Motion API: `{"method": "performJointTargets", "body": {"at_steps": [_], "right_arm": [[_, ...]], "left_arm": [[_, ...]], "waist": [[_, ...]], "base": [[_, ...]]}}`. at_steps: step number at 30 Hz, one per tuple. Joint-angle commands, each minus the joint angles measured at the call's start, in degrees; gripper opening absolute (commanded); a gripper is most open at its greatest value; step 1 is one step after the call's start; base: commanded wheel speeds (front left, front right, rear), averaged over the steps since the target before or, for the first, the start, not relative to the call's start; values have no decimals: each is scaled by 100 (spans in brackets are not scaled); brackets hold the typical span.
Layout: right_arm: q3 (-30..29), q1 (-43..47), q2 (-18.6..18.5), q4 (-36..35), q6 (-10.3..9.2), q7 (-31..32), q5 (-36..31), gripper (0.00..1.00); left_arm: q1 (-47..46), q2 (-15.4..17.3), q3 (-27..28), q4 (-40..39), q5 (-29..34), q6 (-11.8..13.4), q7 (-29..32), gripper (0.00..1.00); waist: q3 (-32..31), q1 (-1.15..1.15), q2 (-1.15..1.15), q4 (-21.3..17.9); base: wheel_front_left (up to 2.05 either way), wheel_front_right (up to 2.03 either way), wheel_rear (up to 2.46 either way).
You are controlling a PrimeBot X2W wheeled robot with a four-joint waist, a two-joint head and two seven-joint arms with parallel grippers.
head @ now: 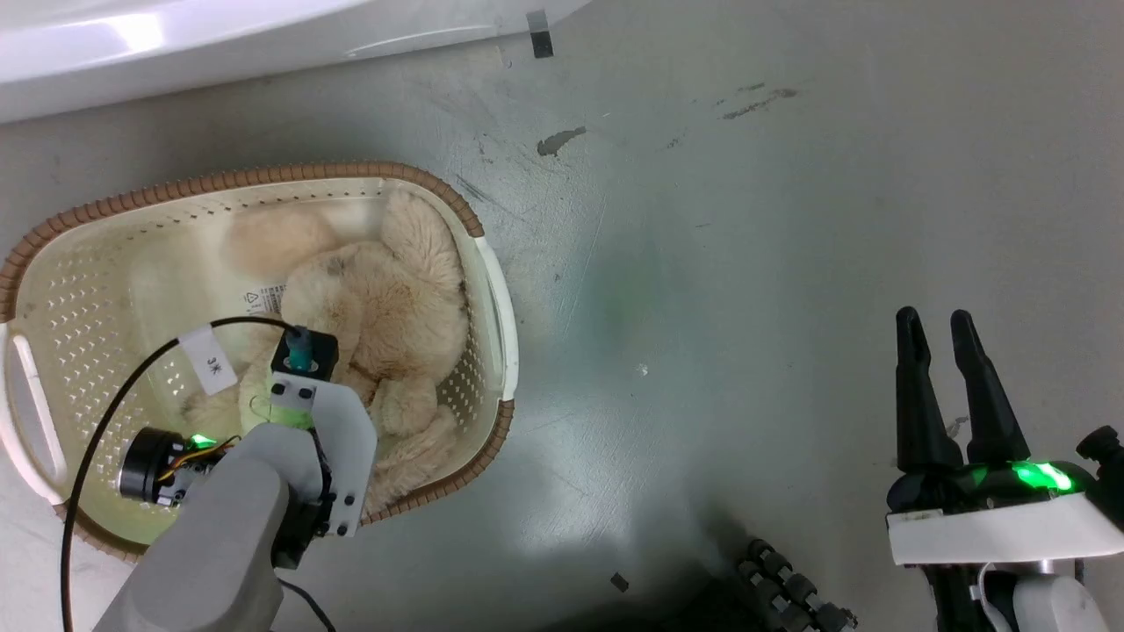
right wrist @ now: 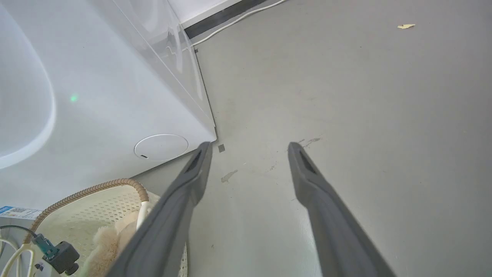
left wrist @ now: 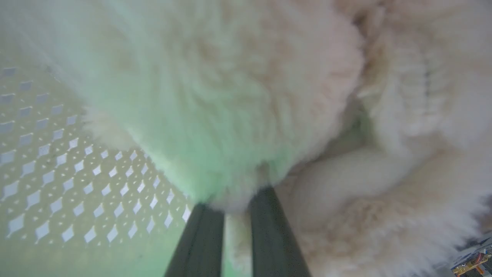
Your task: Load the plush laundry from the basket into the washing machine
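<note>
Judging by fingers (left wrist: 265, 215) nearly together in fur, we couldn't tell if left gripper (left wrist: 236, 200) held toy (left wrist: 238, 96); needed thicker fold w/ firm squeeze; right gripper (right wrist: 250, 148) was open, empty.

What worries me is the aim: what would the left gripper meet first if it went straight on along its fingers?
The fluffy cream-beige plush toy: the left gripper has its dark fingertips at the fur, inside the cream perforated plastic basket. How deep they sit is unclear.
</note>
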Motion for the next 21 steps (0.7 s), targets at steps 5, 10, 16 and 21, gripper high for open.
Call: {"method": "performJointTargets", "body": {"at_steps": [5, 10, 16, 21], "right_arm": [[-27, -238, -3, 83, -4, -119, 164, 100], [-110, -286, -3, 268, -4, -119, 53, 100], [-193, -312, -3, 450, -4, -119, -17, 100], [-314, -308, -3, 626, -4, -119, -135, 100]], "left_arm": [[-302, -12, -221, 216, -181, -44, -93, 0], [-379, -230, -257, 287, -310, -232, -627, 0], [-387, -371, -176, 250, -528, -425, -1152, 0], [-342, -572, -70, 157, -778, -588, -1671, 0]], "waist": [[12, 0, 0, 49], [-354, 0, 0, 311], [-705, 0, 0, 570], [-1060, 0, 0, 819]], "base": [[0, 0, 0], [0, 0, 0], [0, 0, 0], [0, 0, 0]]}}
